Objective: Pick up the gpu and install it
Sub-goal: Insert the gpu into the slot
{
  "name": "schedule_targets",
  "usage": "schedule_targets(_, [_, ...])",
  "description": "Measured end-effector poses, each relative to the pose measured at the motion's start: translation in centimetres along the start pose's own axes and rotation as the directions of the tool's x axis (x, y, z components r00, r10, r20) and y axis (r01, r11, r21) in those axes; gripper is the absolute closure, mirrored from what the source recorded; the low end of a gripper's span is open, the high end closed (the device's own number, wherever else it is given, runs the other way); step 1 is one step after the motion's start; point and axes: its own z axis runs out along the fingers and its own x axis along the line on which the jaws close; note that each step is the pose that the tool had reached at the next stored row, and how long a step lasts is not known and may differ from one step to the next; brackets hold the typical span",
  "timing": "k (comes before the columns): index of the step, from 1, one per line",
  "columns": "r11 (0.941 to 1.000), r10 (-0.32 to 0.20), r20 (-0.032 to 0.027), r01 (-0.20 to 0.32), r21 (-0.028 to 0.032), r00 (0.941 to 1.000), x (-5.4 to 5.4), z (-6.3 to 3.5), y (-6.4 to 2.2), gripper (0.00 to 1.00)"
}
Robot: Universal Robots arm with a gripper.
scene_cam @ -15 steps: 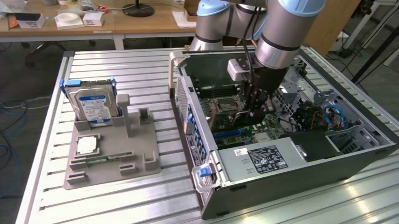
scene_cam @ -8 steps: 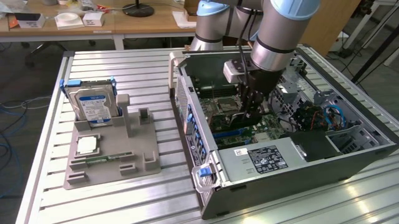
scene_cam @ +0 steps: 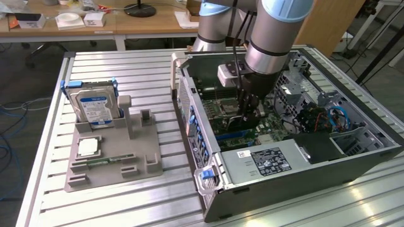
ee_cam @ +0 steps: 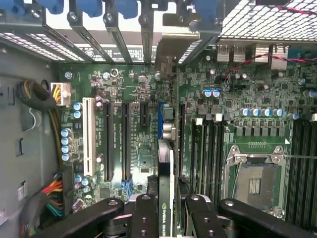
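Exterior view: a grey robot arm reaches down into an open computer case (scene_cam: pixel 303 161) lying on its side on a ribbed metal counter (scene_cam: pixel 126 198). The hand (scene_cam: pixel 249 111) hangs inside the case with its fingers narrowed around the gpu (scene_cam: pixel 243 124), a thin black card held on edge directly below the hand and just above the green motherboard (scene_cam: pixel 271 125). Whether the card touches the board cannot be told. Well away from the hand, toward the exterior view's left, a grey parts holder (scene_cam: pixel 113 175) rests on the counter; a silver hard drive (scene_cam: pixel 94 106) with a blue-white label stands upright in it, and a slim green memory stick (scene_cam: pixel 104 161) stands on its long edge in it. Wrist view: two black fingers (ee_cam: pixel 143 213) of the hand (ee_cam: pixel 167 218) close on the gpu (ee_cam: pixel 166 173) from either side, the card seen edge-on and running straight away from the hand. Beneath it lies the motherboard (ee_cam: pixel 143 89), with long black expansion slots (ee_cam: pixel 106 139) to one side of the hand and an open processor socket (ee_cam: pixel 252 183) to the other.
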Motion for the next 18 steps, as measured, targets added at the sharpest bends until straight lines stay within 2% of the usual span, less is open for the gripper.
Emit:
schedule_targets(3, [1.0,0.0,0.0001,0.0,0.0042,1.0,0.01,0.24,0.14,0.74])
schedule_targets(10, [1.0,0.0,0.0,0.0,0.0045,1.0,0.13,0.31,0.15,0.74])
schedule_targets(18, [1.0,0.001,-0.0001,-0.001,0.0047,1.0,0.8,0.32,0.14,0.74])
